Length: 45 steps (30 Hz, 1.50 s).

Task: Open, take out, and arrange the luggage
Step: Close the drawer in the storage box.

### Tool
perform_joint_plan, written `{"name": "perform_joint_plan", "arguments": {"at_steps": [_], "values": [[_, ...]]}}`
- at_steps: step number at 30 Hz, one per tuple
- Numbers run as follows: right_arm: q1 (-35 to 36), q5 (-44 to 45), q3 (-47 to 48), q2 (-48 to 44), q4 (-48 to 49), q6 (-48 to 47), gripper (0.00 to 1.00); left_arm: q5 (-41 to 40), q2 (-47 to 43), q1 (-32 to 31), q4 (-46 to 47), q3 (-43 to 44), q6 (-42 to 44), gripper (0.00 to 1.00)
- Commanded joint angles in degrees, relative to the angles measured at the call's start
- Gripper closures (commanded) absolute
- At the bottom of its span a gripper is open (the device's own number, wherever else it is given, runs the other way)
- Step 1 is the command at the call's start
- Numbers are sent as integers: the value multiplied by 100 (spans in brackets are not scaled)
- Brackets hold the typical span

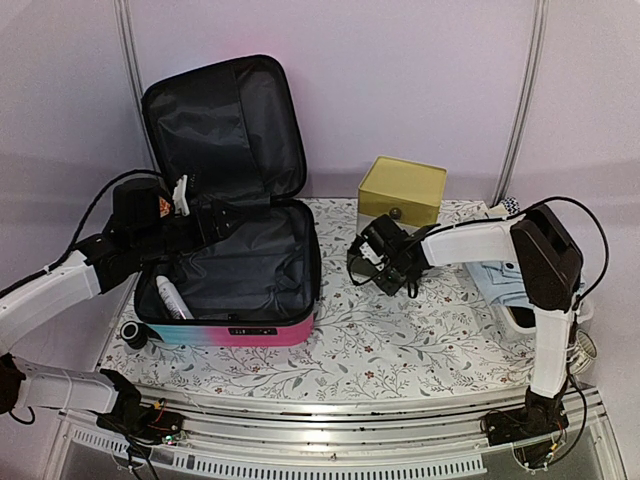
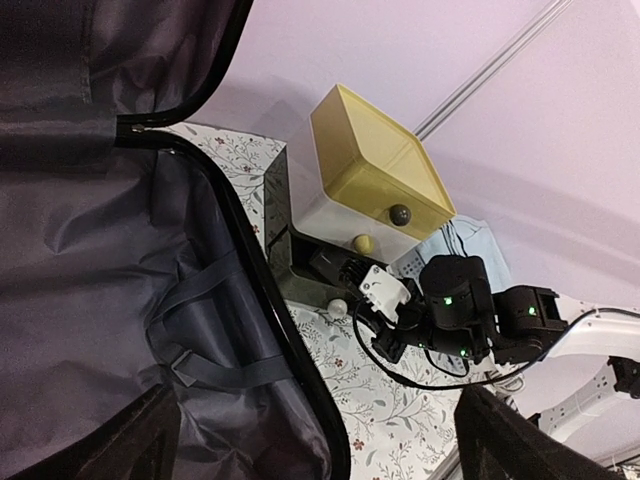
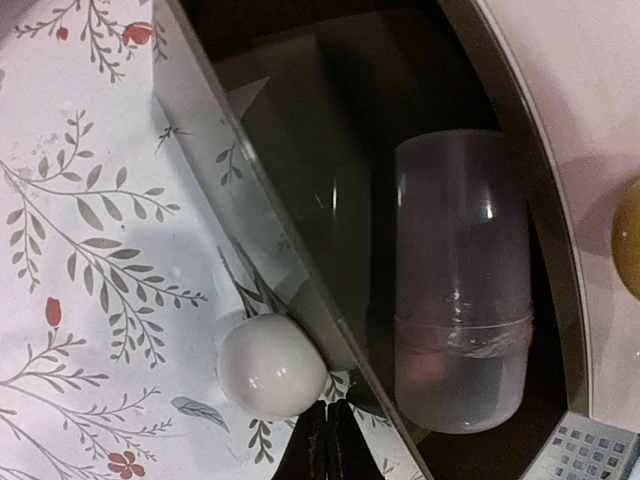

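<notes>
Open luggage (image 1: 255, 275) sits beneath left jaws, apart from right jaws.

The left gripper (image 1: 228, 217) hangs above the open base of the luggage (image 1: 250, 330), and the upright lid stands behind it. Below it and to its left, a tube (image 1: 172, 297) lies inside the base along the side wall. The drawer box (image 1: 402, 190) sits well to its right on the table (image 1: 400, 345). The right gripper (image 3: 325, 440) is in front of that box, its tips just beside a knob (image 3: 270, 365). Beyond the knob, a cup (image 3: 460, 290) lies on its side in a drawer (image 3: 225, 140). A folded cloth (image 1: 495, 280) lies under its arm.
</notes>
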Motion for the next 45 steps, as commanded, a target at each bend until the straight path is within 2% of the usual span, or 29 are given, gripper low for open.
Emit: {"name": "perform_joint_plan", "arguments": {"at_steps": [1, 17, 45], "values": [[-55, 256, 244, 254, 199, -124, 97, -75, -99, 50, -49, 142, 134, 2], [-317, 874, 633, 695, 352, -367, 97, -73, -100, 48, -45, 124, 113, 2], [19, 442, -175, -493, 117, -394, 97, -92, -162, 47, -79, 142, 122, 2]]}}
